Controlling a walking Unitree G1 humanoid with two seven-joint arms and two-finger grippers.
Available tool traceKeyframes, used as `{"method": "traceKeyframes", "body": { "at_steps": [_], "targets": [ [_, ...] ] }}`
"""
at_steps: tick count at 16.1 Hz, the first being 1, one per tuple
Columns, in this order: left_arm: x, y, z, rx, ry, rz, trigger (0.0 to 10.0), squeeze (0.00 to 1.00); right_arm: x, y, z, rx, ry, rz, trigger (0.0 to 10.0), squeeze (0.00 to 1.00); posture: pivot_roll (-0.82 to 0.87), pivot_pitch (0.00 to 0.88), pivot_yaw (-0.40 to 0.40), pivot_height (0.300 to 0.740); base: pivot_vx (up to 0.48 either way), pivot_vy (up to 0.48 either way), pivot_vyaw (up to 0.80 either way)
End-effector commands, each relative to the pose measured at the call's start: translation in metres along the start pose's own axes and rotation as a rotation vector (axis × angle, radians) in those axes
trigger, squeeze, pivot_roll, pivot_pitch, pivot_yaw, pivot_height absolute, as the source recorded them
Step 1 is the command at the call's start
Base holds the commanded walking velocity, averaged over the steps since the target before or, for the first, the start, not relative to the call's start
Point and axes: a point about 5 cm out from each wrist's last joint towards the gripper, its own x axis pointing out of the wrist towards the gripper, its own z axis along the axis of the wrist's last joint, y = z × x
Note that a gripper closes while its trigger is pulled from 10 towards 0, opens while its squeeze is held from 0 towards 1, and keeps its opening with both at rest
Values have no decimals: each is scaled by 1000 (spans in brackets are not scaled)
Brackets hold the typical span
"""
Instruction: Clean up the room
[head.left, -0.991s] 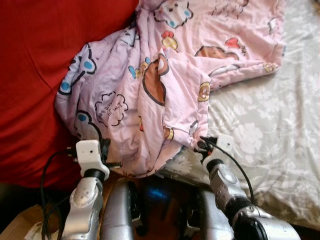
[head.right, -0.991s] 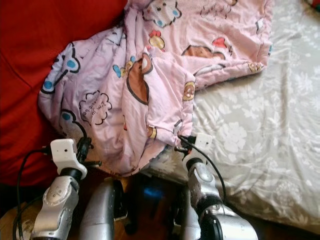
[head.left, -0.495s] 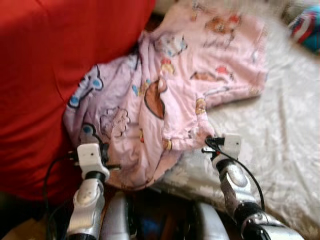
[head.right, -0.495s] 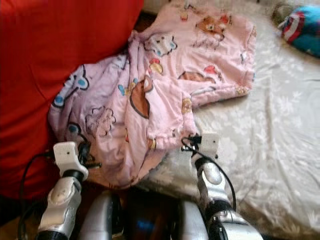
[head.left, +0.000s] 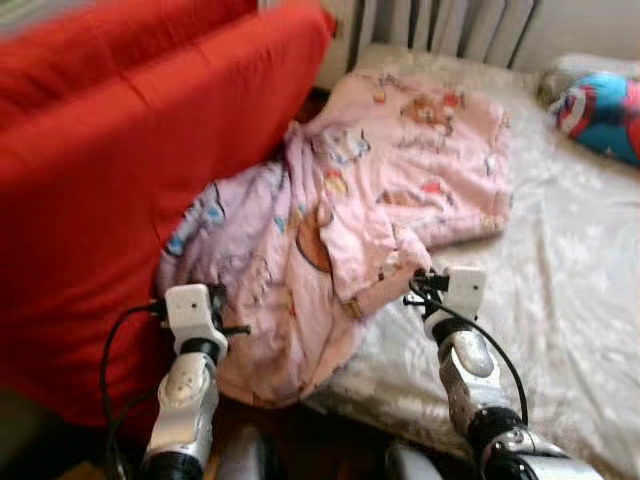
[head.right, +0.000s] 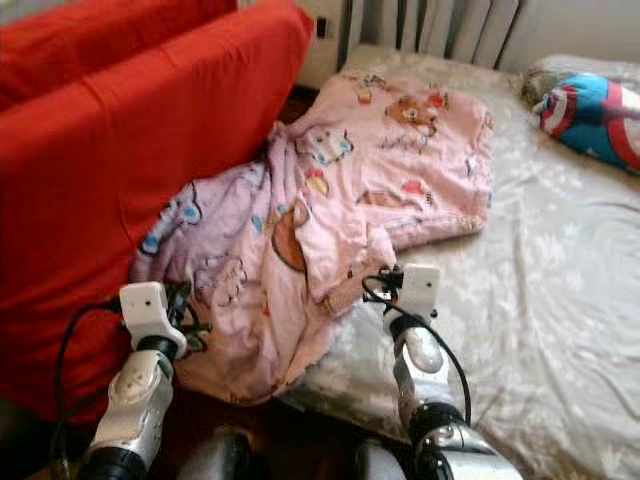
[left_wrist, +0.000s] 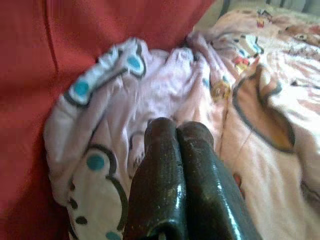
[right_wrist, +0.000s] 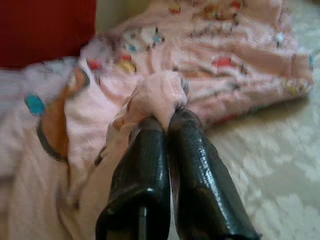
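A bed (head.right: 560, 300) with a pale flowered sheet runs away from the robot, and a red sofa (head.left: 120, 170) stands close along its left side. A pink cartoon-print blanket (head.left: 400, 180) lies crumpled across the near left part of the bed, its long axis running from the far middle of the mattress down toward the robot, where its lower end spills into the gap between bed and sofa. At the far right of the bed rests a blue and red cushion (head.right: 590, 105). The right claw (right_wrist: 167, 120) is closed on a bunched fold of the blanket at its near edge over the sheet, so the bulk of the cloth lies ahead and to the left of it. The left claw (left_wrist: 175, 132) has its fingers pressed together with nothing between them, held just in front of the hanging end beside the sofa, making it the nearer one to that drooping corner.
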Motion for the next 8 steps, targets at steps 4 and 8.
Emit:
{"method": "traceKeyframes", "body": {
  "at_steps": [4, 8],
  "targets": [
    [-1, 1, -12, 45, 43, 11, 10000, 0, -2, -5, -1, -8, 0, -18, 10000, 0, -47, 48, -54, 740, 0, 0, 0],
    [-8, 14, -30, 68, 120, 49, 10000, 0, -2, -2, -4, -7, 10, -21, 10000, 0, -43, 32, -48, 740, 0, 0, 0]
  ]
}}
